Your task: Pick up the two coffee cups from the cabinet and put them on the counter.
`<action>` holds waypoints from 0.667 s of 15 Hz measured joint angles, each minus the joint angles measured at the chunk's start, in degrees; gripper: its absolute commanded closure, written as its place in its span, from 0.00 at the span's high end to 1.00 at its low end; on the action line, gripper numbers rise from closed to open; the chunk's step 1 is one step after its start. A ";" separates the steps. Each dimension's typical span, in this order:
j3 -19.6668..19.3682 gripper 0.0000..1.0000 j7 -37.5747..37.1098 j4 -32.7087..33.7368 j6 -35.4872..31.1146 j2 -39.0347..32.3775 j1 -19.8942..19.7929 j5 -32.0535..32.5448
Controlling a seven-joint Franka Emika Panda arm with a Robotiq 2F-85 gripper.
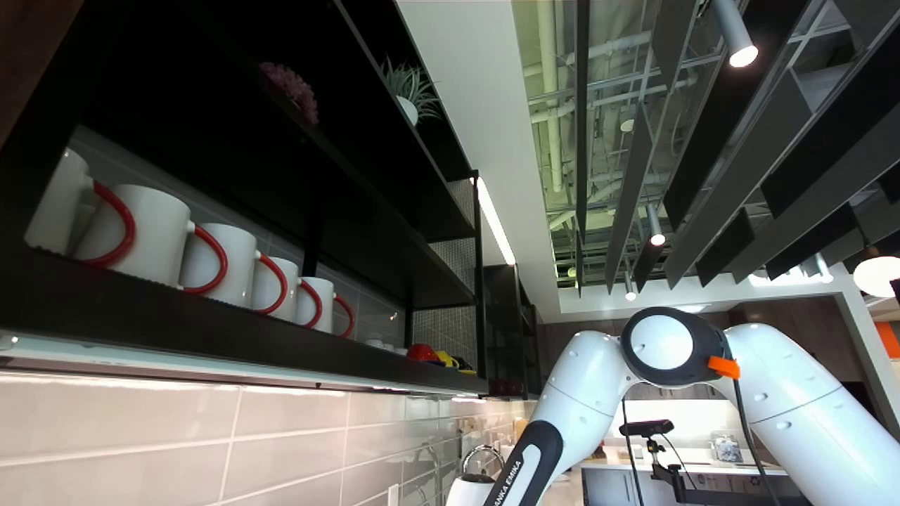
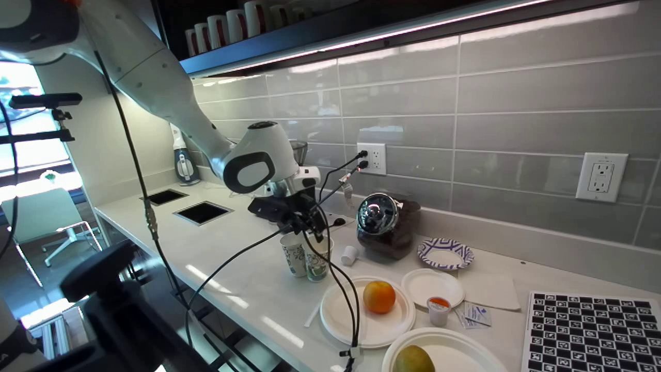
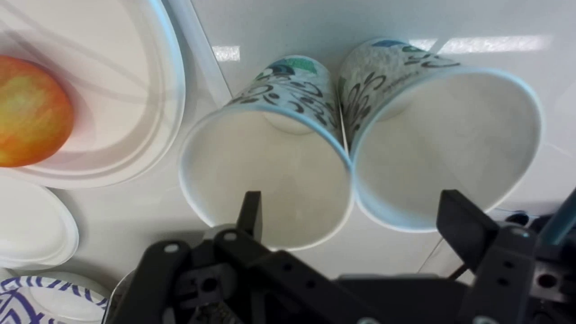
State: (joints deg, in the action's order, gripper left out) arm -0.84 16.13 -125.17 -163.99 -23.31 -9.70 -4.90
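Paper cups (image 3: 270, 166), rims touching, stand under your spread gripper (image 3: 350, 207), one beneath each finger (image 3: 252, 216), slightly toward the front edge of the bench (image 2: 261, 281), so probably rise straight.

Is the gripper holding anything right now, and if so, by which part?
Nothing is held: the gripper is open, and both coffee cups stand ungripped on the counter.

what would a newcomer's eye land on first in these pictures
Probably the white robot arm, large in both exterior views. Next, the two patterned paper cups, side by side on the counter under the open pincer. After them, the red-handled white mugs lined up in the dark cabinet.
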 measured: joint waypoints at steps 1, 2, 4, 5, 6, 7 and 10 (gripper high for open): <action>0.00 1.00 -0.02 0.00 0.00 0.37 -0.15 0.00; 0.00 1.00 -0.19 0.00 0.00 0.84 -0.37 -0.06; 0.13 1.00 -0.43 -0.01 0.38 1.82 -1.15 -0.61; 0.37 1.00 -0.55 0.00 0.94 2.27 -1.77 -1.19; 0.53 1.00 -0.70 0.00 1.75 2.70 -2.33 -1.92; 0.62 1.00 -0.88 0.00 2.53 3.07 -2.84 -2.76; 0.70 1.00 -1.14 -0.04 4.09 3.92 -4.14 -6.00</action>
State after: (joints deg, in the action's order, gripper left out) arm -0.14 15.00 -125.21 -159.89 -19.39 -13.84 -10.90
